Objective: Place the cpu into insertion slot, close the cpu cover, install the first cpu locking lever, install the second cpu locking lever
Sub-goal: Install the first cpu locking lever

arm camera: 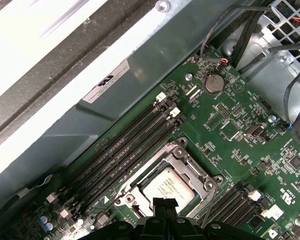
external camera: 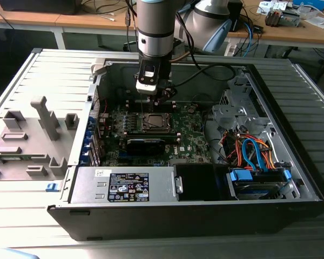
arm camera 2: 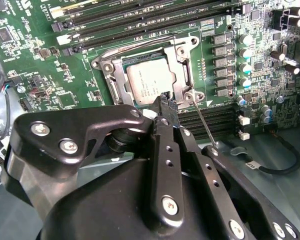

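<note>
Tool (arm camera 2: 165,102), pinched narrow, hangs just beside the metal frame (arm camera 2: 182,57), which lies lowered around the chip (arm camera 2: 151,82) on the green board (arm camera 2: 65,75).

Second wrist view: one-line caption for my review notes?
Hand poised by the chip, which sits in place with the metal cover down around it; one thin lever sticks up alongside.

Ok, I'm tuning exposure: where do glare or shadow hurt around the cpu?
First wrist view: the case edge blows out white, while the cpu is evenly lit. Second wrist view: the cpu cover glints mildly; the black pincer reads as a dark mass. Exterior view: the motherboard lies dim.
</note>
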Robot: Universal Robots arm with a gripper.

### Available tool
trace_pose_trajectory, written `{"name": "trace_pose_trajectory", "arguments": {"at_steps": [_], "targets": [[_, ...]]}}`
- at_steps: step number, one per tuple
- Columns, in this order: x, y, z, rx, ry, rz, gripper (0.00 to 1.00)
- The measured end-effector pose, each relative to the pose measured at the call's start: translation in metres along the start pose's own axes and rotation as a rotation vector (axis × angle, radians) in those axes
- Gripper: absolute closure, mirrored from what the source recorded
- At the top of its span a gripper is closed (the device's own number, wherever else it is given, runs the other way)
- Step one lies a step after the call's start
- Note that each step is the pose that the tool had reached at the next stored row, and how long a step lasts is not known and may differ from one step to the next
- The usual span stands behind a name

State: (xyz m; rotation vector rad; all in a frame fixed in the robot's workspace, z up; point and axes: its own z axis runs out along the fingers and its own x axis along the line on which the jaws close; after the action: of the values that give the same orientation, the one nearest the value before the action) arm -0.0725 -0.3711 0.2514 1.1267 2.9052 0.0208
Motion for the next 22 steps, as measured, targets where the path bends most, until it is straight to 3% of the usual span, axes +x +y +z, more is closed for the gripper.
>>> {"name": "trace_pose_trajectory", "arguments": {"at_steps": [22], "targets": [[0.0, 0.0, 0.0, -0.0004, 0.0004, -0.019, 0.89]]}}
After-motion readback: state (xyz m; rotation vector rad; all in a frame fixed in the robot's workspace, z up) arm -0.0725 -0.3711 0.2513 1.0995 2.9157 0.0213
